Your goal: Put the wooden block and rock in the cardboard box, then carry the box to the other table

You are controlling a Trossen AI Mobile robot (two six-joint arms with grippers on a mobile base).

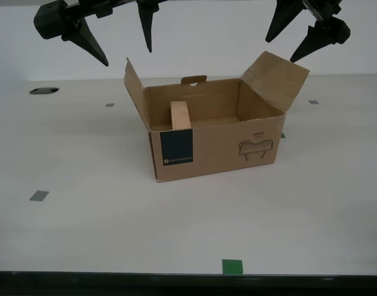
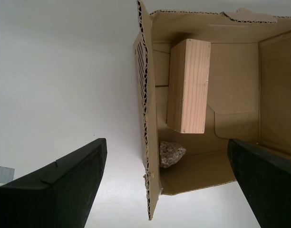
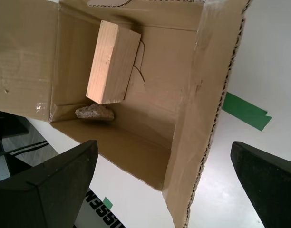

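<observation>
Judging from how things lie, loading done and carrying not yet begun. Wooden block (image 1: 180,116) lying front to back inside the cardboard box (image 1: 219,151), close to the nine-o'clock end in the exterior view, top poking just above the front wall. Rock (image 2: 170,154) down on the box floor at that same end, right by the foot of the block. Touching or a hair apart, impossible to tell. Hidden behind the front wall in the exterior view, plain in both wrist views. Box resting on the smooth off-white tabletop (image 1: 84,160), side flaps up, with a scrap of green tape (image 1: 232,266) at six o'clock of it in the exterior view. My second claw (image 1: 127,57) hanging above the flap at the box's ten o'clock in the exterior view, spread wide, gripping nothing, clear of the cardboard. My first claw (image 1: 280,50) likewise above the flap at two o'clock: spread wide, empty, clear of the cardboard. Left to do, by this reading: come down on the two ends, take hold, lift level so that neither piece tips out, then carry to the other table, nowhere in view here, and set down.
</observation>
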